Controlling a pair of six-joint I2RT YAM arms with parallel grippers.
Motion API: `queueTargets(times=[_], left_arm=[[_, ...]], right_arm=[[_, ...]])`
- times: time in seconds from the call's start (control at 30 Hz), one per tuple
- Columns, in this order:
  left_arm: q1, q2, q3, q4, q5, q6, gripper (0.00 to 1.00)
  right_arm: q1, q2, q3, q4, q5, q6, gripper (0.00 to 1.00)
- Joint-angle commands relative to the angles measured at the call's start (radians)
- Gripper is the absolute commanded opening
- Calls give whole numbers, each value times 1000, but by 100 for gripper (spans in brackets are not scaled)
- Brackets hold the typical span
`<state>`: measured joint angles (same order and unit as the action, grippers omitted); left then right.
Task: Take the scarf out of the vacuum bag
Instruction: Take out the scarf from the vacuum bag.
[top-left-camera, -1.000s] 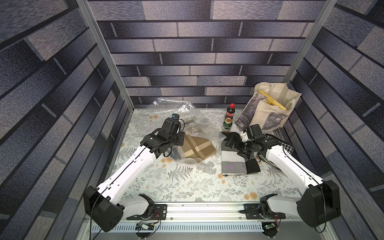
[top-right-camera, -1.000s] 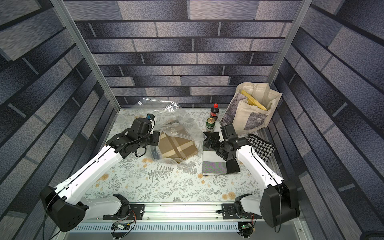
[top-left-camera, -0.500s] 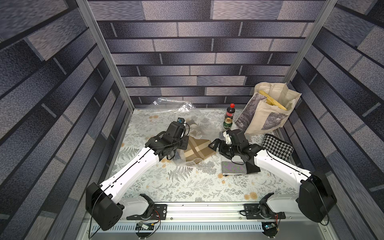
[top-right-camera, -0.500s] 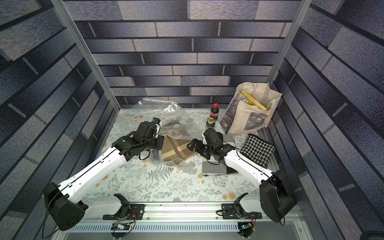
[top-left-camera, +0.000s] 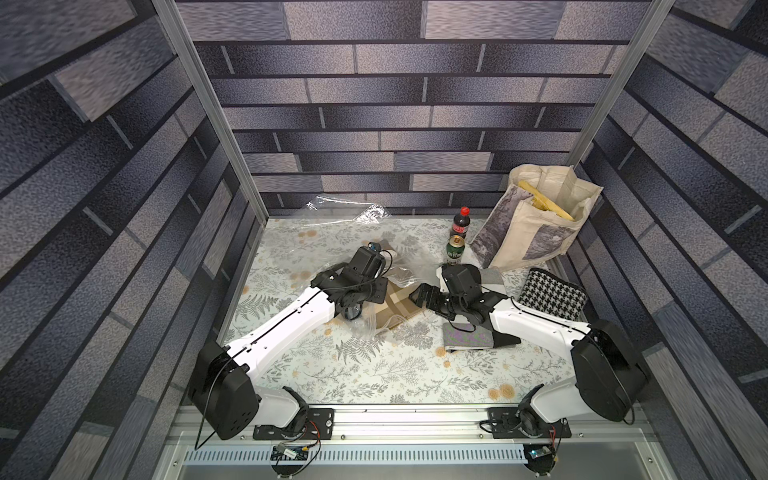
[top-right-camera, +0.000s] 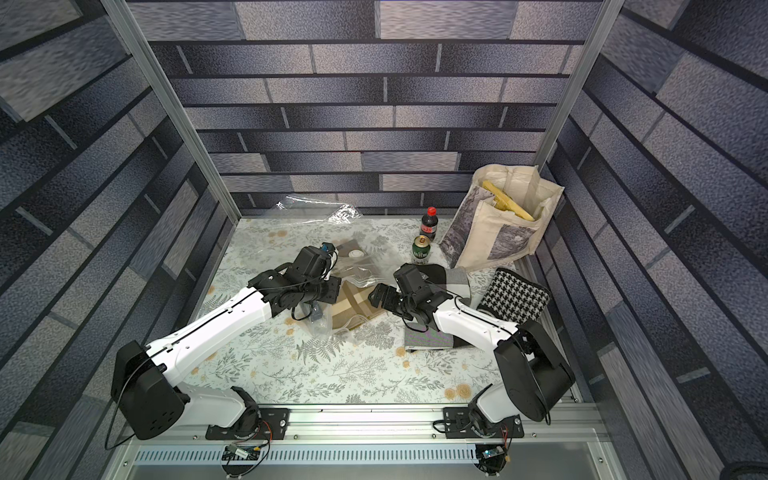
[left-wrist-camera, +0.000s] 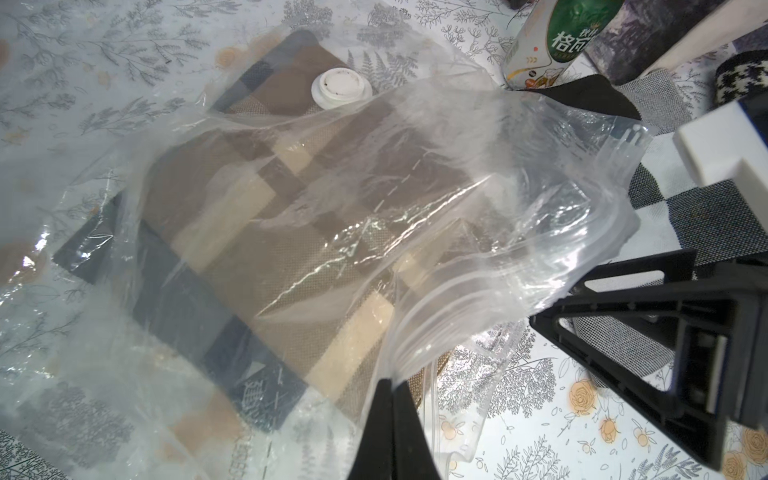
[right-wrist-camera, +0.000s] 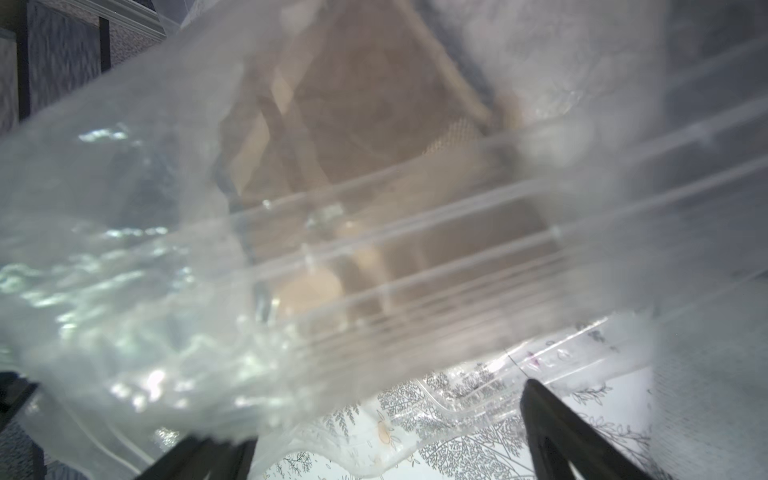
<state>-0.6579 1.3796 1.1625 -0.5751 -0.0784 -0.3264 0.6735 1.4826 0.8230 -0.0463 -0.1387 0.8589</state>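
The vacuum bag lies crumpled in mid table, clear plastic with a round white valve cap. Inside it lies the scarf, folded flat, plaid in brown, cream and dark blue; both top views show it too. My left gripper is shut on the bag's ribbed zip edge and holds it up off the table. My right gripper stands open at the bag's mouth, with the plastic lip draped between its spread fingers. From above, the right gripper sits at the scarf's right corner, facing the left gripper.
A green can and a dark bottle with a red cap stand behind the right arm. A cream tote bag leans in the back right corner. A houndstooth cloth and a folded grey cloth lie right. Loose clear plastic lies at the back wall.
My right gripper has swung left from over the folded grey cloth to the mouth of the vacuum bag. The left gripper has shifted a little right, still pinching the bag's edge.
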Motion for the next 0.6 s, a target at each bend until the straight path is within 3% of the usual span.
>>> queueTargets(times=[0.0,0.57], left_arm=[[-7,10,-7,30,11,-23,0],[-8,4,3,15,19,-8,0]], right_arm=[[11,37,-32,90,36,43,99],[21,164,-63,245,42,148,99]])
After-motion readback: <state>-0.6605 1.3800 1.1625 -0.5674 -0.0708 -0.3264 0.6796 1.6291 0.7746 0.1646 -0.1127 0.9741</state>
